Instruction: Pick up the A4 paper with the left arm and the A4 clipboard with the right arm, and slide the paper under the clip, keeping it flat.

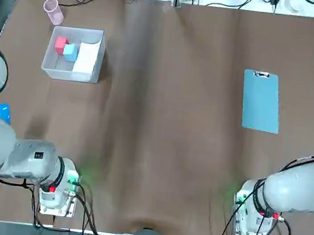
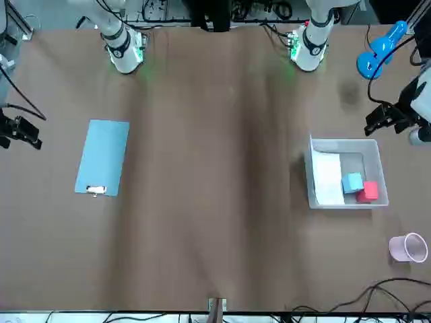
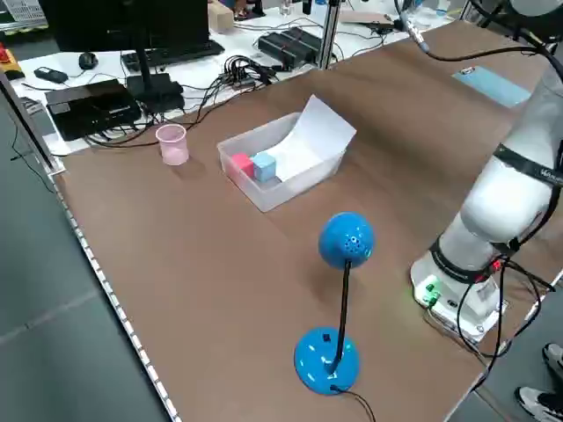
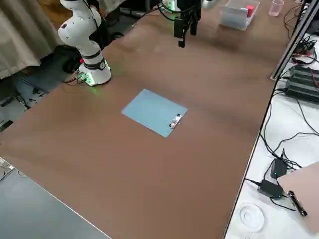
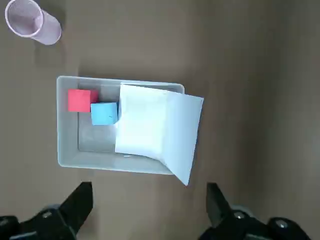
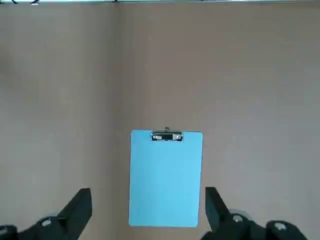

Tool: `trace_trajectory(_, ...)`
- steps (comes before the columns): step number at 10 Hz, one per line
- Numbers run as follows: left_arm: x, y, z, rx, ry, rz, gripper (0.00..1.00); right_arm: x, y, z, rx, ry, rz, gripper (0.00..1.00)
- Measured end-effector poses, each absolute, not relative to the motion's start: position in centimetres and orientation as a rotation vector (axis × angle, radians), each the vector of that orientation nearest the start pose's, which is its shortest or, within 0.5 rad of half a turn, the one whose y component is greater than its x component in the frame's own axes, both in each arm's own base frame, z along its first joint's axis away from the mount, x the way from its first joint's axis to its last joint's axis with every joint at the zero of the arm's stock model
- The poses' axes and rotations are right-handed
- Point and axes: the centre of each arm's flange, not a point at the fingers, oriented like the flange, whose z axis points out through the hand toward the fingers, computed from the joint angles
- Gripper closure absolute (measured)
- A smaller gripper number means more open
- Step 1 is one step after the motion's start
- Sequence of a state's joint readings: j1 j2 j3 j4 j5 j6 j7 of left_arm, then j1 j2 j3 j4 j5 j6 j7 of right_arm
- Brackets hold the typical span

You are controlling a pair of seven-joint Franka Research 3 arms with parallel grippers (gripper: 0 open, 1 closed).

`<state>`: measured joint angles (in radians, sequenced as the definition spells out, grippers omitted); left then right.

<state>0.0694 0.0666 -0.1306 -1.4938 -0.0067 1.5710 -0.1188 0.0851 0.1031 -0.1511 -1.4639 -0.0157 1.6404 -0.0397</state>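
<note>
Blue A4 clipboard point(image 6: 166, 178) lies flat below your right gripper point(image 6: 148, 212), A4 paper point(image 5: 157, 131) in the bin point(image 5: 68, 145) below your left gripper point(image 5: 149, 210); both jaws spread, empty.

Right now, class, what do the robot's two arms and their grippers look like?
Both arms are glossy white, rounded segments on round bases lit green, with small red details and black cables trailing off. The left gripper and right gripper each have two dark, blunt fingers.
</note>
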Motion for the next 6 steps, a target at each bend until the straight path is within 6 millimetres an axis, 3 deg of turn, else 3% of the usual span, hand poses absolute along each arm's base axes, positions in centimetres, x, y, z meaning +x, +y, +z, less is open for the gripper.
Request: trace_trajectory(6,57.83,-3.12,61.41,-3.157,-0.093,0.013,0.0,59.26,-3.57,62.26,-3.174,0.039,-0.113,0.0)
